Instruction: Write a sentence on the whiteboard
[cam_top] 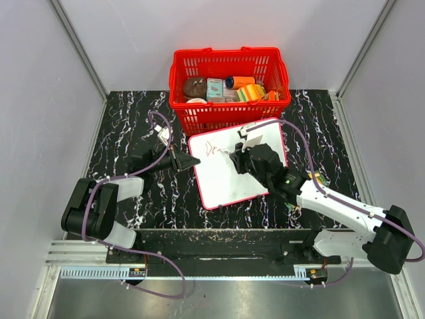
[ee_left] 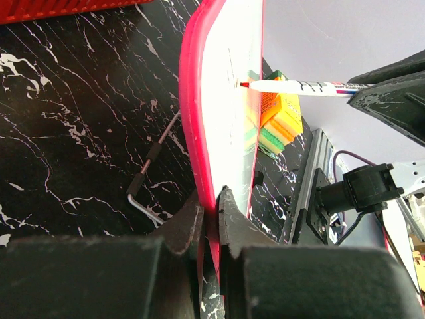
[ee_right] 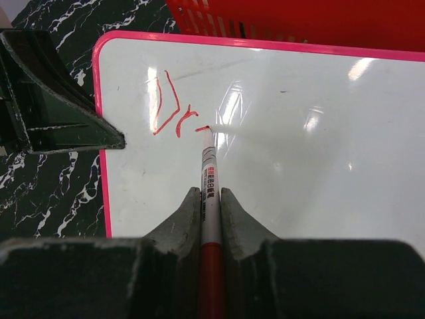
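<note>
The right gripper (ee_right: 210, 194) has its fingers closed on the marker (ee_right: 208, 159). The marker tip touches the whiteboard (ee_right: 319, 153) just beside the sentence (ee_right: 171, 109), which reads only "Dr". The left gripper (ee_left: 211, 199) pinches the board's 9 o'clock rim. The basket (cam_top: 226, 53) stands at its 12 o'clock.

Top view is lit evenly & brightly from overhead; only soft, short shadows are cast on the tabletop (cam_top: 133, 126). In right wrist view, white glare patches are seen on the whiteboard (ee_right: 319, 173) at centre & top right, w/ a faint reflection of the marker (ee_right: 208, 153) tip. Both the right pincer (ee_right: 210, 194) & left pincer (ee_left: 211, 199) are rendered dark & out of focus in foreground. Board rim is oversaturated in left wrist view.
</note>
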